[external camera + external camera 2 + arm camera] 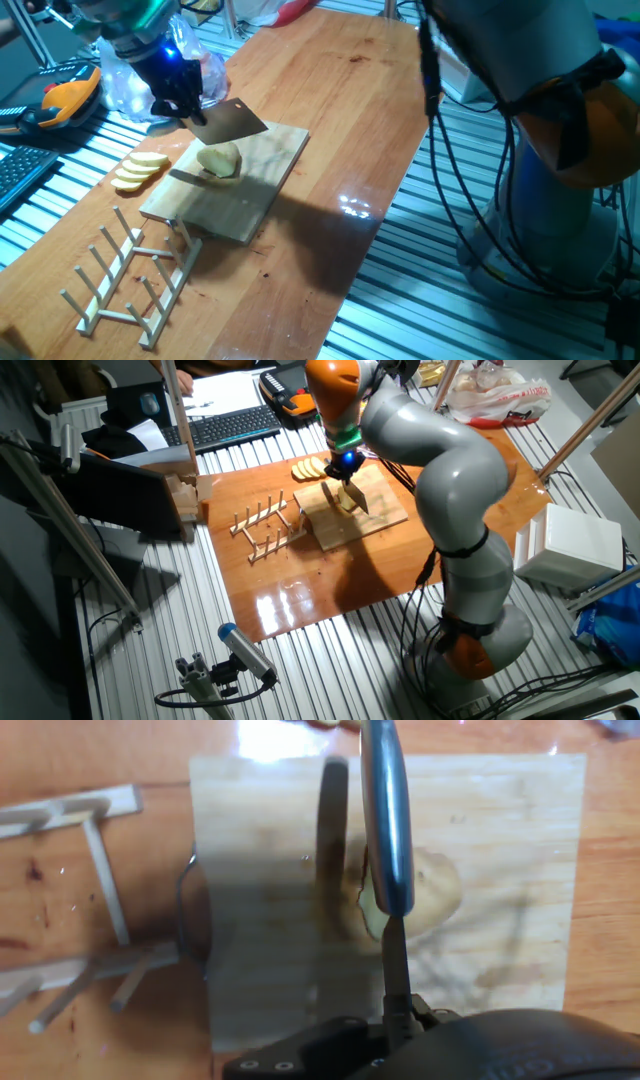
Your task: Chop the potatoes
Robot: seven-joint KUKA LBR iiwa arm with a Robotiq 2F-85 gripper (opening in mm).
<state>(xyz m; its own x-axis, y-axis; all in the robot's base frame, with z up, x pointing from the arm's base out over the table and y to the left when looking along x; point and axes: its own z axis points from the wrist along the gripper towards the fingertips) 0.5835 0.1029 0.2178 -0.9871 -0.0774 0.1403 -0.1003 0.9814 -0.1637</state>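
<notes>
A pale yellow unpeeled potato point(220, 160) lies as one rounded lump near the middle of a wooden cutting board point(262, 190). My gripper point(190, 107) is shut on the blade of a cleaver point(233, 122), which hangs tilted just above the potato. In the hand view the handle point(386, 815) runs across the potato point(435, 890), over its left part, and casts a dark shadow on the board point(500, 830). From the other fixed view the gripper point(345, 468) hovers over the potato point(349, 499) on the board point(375, 520).
A fanned row of thin yellow slices point(138, 170) lies on the table left of the board. A wooden peg rack point(130, 280) stands at the board's near corner. A clear plastic bag point(128, 82) sits behind the gripper. A keyboard point(225, 425) lies beyond the table.
</notes>
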